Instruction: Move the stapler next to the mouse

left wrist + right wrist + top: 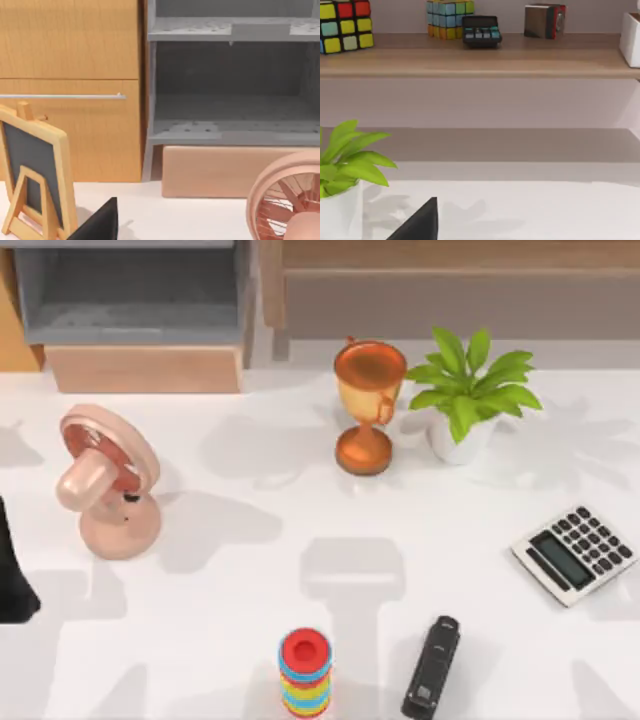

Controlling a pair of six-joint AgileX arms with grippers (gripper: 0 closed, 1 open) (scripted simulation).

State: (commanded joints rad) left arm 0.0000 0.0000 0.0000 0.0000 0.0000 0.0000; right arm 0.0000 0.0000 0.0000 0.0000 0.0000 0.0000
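Observation:
The stapler [432, 667] is slim and black and lies flat near the table's front edge, right of centre, its length running roughly front to back. No gripper is near it. The mouse is out of view. My left arm [12, 580] is parked at the table's far left edge, and a black corner of its gripper [100, 225] shows in the left wrist view. A similar black corner of my right gripper [420, 222] shows in the right wrist view, over the white tabletop near the plant.
A grey calculator [575, 553] lies at the right edge. A stacked ring toy [305, 672] stands left of the stapler. A pink fan [105, 480], a copper trophy [368, 405] and a potted plant [465, 390] stand farther back. A small chalkboard easel [35, 180] stands at far left.

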